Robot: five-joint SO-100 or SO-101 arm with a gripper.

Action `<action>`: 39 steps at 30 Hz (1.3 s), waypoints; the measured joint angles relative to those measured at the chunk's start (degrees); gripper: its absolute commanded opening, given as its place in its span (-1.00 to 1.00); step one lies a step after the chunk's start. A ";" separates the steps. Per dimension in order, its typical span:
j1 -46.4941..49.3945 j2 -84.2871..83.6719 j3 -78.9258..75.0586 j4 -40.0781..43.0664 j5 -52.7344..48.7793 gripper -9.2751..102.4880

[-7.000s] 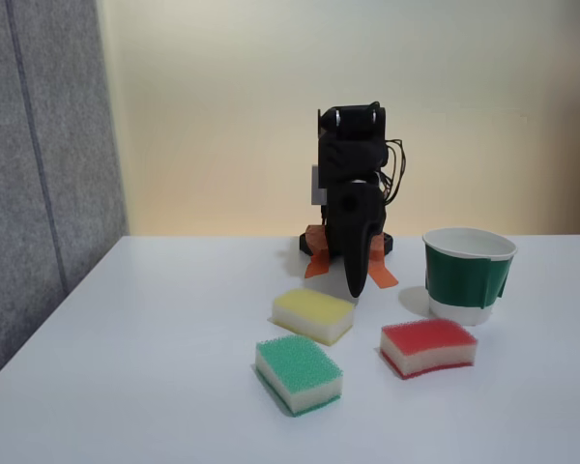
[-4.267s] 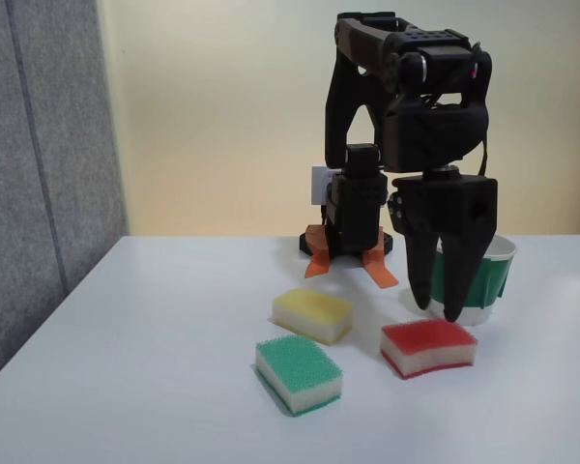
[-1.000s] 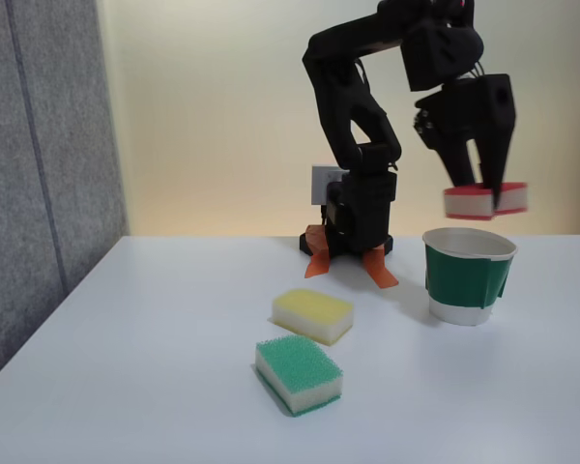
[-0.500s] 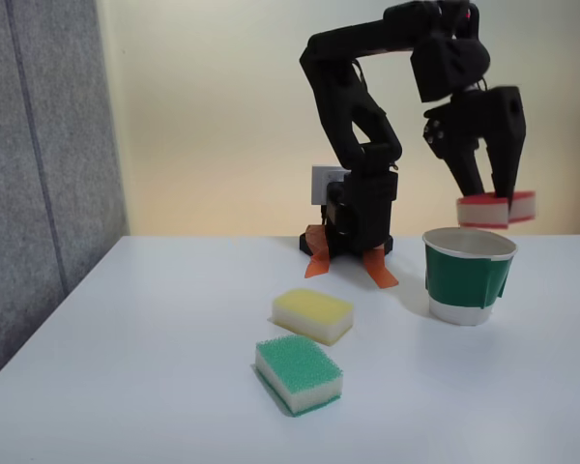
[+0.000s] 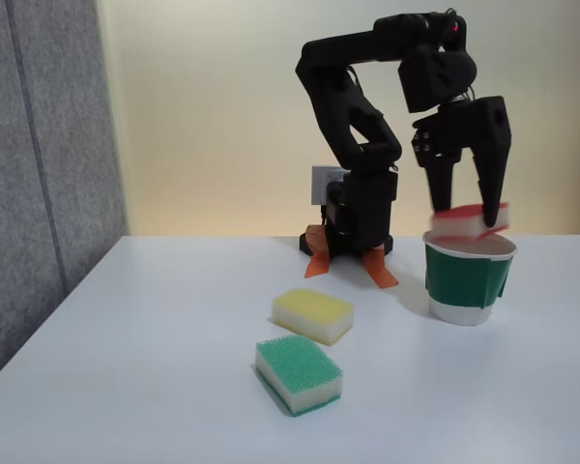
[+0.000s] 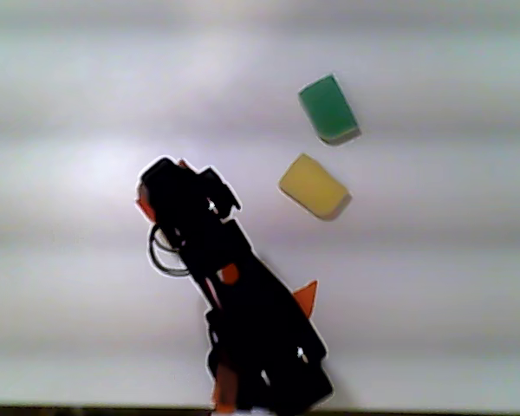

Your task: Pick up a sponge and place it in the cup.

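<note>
Above the cup [image 5: 468, 278] at right, blurred sponge [image 5: 470, 222] lying roughly level, long axis left-right, tool [image 5: 468, 215] seemingly spread around it.

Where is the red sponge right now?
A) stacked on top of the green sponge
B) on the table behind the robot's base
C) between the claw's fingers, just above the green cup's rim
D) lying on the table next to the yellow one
C: in the fixed view the red sponge sits between the fingers of the gripper, tilted and blurred, right at the white rim of the cup.
</note>
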 measured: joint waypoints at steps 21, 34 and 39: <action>-0.18 -4.22 -10.90 1.67 3.25 0.03; 10.99 -0.97 -15.12 2.64 18.72 -0.83; 19.95 6.24 -9.40 0.70 17.05 -0.83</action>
